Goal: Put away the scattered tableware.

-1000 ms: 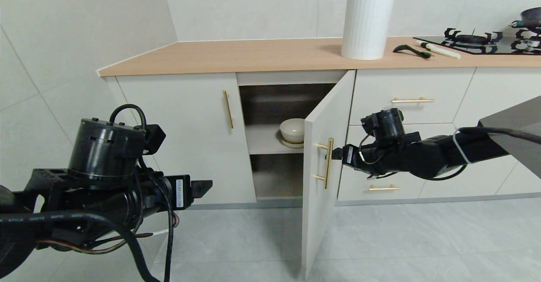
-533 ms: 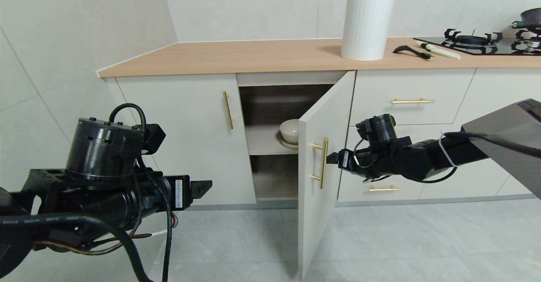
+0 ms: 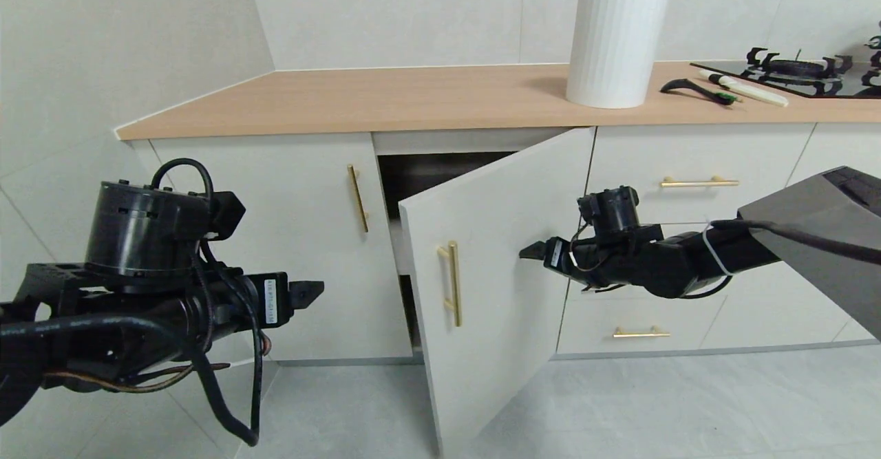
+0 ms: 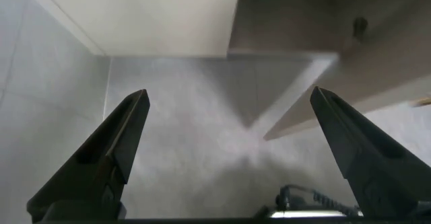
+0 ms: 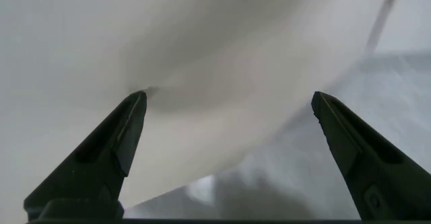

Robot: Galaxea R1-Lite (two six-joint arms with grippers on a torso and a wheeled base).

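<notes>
Fully open, right tool (image 3: 531, 250) against door (image 3: 492, 294)

Kitchen corner: pale tiled walls (image 3: 385, 12) above a wood-topped counter (image 3: 413, 98); white cabinets (image 3: 296, 204) with brass bar handles (image 3: 698, 183) below; black gas hob (image 3: 791, 72) at its right end; grey tiled floor (image 3: 654, 404) in front.

Cupboard interior (image 3: 440, 163) — mostly behind door (image 3: 502, 259)
</notes>
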